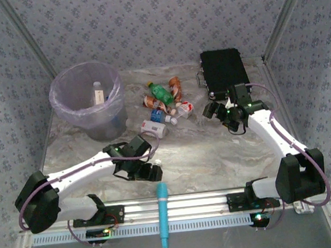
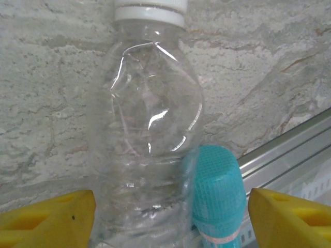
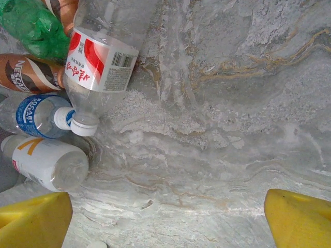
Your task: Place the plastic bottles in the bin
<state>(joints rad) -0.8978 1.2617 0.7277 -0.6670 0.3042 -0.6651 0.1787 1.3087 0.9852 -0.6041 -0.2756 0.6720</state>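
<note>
Left claw (image 2: 172, 217): its jaws stand apart, straddling the lower body of a clear plastic bottle (image 2: 150, 129) and not clamped on it. The left finger sits just beside the bottle wall, though contact cannot be confirmed, and the right finger stands clear of it. The head of a light-blue tool (image 2: 217, 191) lies in that right-hand gap, touching or nearly touching the bottle. The bottle lies on the counter (image 2: 269, 62) with its long axis running straight ahead of the claw, white cap (image 2: 150, 10) at the far end and base nearest the wrist, so the jaws cross its width. Hazards noted: closing here is likely to catch the tool together with the bottle, or shove the bottle sideways. The wall is thin and already dented, so it may buckle and slip out. A hold this near the base may also let the cap end droop on lifting. The bin (image 1: 104, 128) stands well ahead and to the left of this claw, one bottle already inside. Right claw (image 3: 168, 206): open and empty over bare counter, with the remaining bottles (image 3: 101, 57) ahead to its left.
</note>
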